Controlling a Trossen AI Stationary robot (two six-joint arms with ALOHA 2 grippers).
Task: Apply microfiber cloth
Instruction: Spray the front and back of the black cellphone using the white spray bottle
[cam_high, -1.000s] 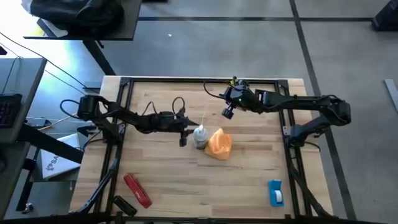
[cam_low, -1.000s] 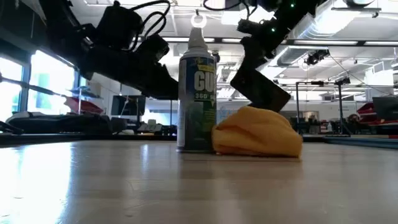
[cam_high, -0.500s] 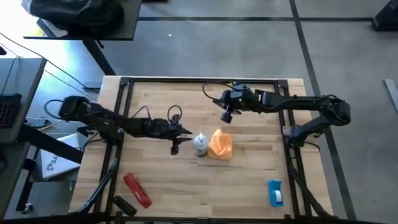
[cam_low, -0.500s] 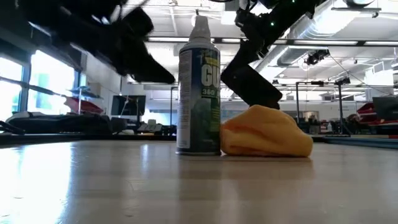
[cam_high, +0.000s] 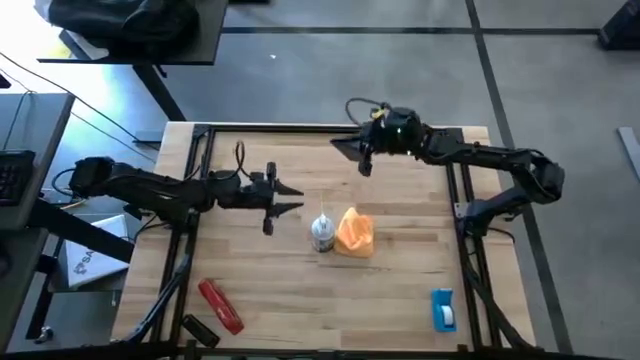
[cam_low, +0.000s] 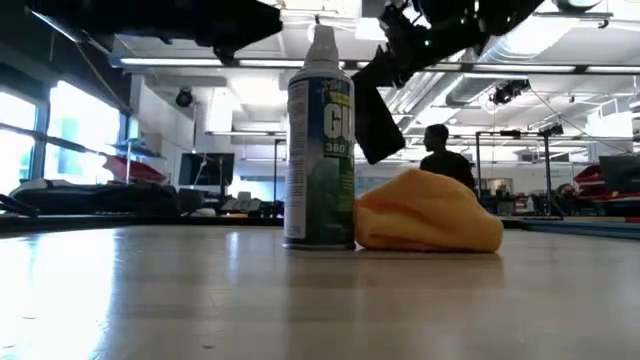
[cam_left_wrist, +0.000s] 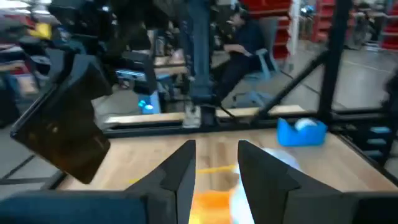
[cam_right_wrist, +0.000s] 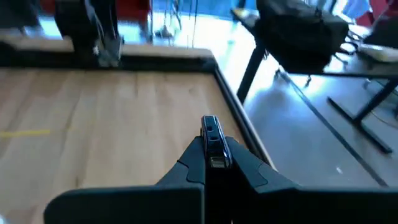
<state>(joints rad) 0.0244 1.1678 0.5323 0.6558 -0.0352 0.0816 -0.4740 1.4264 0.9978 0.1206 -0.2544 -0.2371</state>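
High view: the microfiber cloth (cam_high: 353, 231) lies mid-tabletop (cam_high: 400, 290), touching a spray can (cam_high: 322, 233). Left gripper (cam_high: 284, 197) hovers just beside the can, the cloth beyond it; this arm looks nearer.

Low view: cloth bunched, its long axis across the view.

Left wrist view: left fingers (cam_left_wrist: 183, 173) parted, holding nothing, cloth dead ahead between them.

Right wrist view: right gripper (cam_right_wrist: 210, 144) closed on a black phone (cam_right_wrist: 211, 138), facing away from the cloth.

Wooden table (cam_high: 260, 270), spray can (cam_high: 322, 233), orange cloth (cam_high: 354, 231), red tool (cam_high: 221, 305), blue tape dispenser (cam_high: 443, 309)
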